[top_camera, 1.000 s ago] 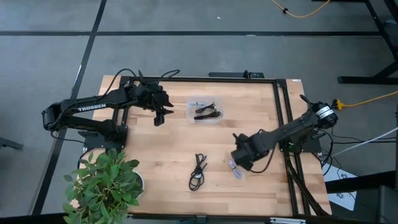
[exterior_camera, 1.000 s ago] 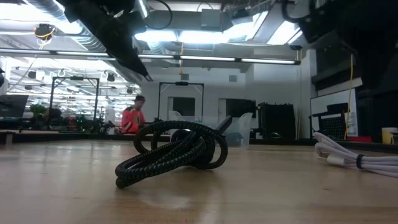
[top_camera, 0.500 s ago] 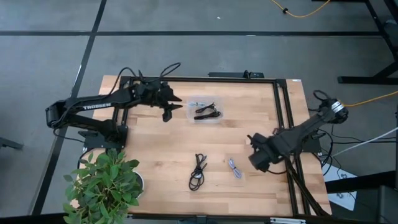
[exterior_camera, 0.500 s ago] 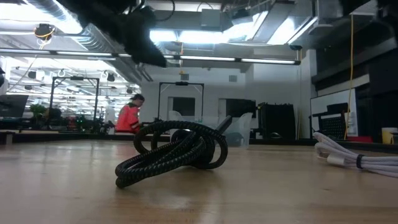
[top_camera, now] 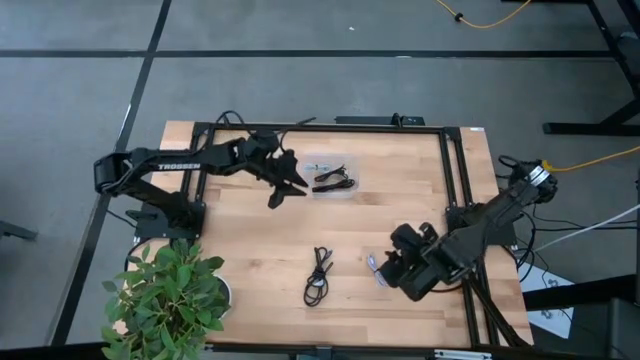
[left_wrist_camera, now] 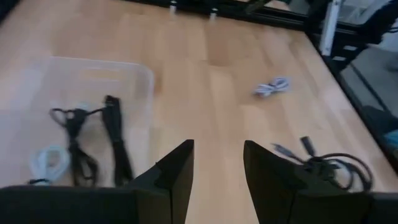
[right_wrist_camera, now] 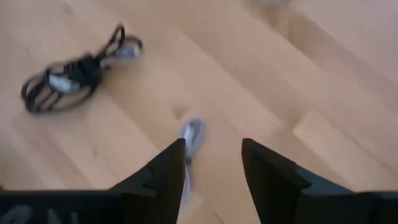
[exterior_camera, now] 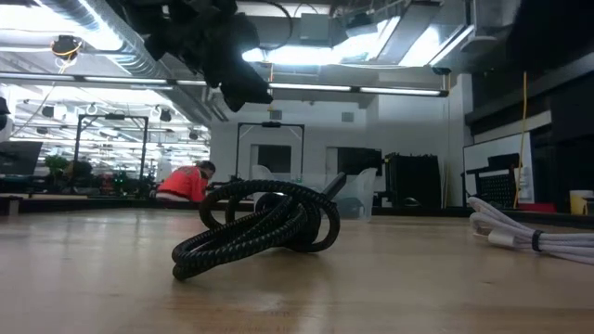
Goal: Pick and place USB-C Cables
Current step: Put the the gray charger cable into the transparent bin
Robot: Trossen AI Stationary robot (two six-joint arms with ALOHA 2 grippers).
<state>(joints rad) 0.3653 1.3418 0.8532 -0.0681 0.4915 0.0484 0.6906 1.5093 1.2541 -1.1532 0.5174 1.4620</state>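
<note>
A clear plastic container [top_camera: 330,178] sits on the table's far middle and holds two black cables [left_wrist_camera: 93,134] and one light cable [left_wrist_camera: 46,163]. A coiled black cable [top_camera: 318,277] and a bundled white cable [top_camera: 377,268] lie loose on the wood near the near edge; the low view shows the black cable [exterior_camera: 260,227] and the white cable [exterior_camera: 529,232]. My left gripper [left_wrist_camera: 217,149] hangs open in the air just left of the container [left_wrist_camera: 74,81]. My right gripper [right_wrist_camera: 213,149] is open, just right of the white cable [right_wrist_camera: 191,134], which lies ahead of its fingertips.
A potted plant [top_camera: 165,295] stands at the near left corner. A black metal frame [top_camera: 455,160] runs along the table's far and right edges. A person in red [exterior_camera: 186,181] shows in the room behind. Bare wood lies between the container and the loose cables.
My left gripper has moved toward the table's right, up to the container's left side. My right gripper first drew back toward the right edge, then came back toward the white cable, nearer the near edge. The cables have stayed where they were.
</note>
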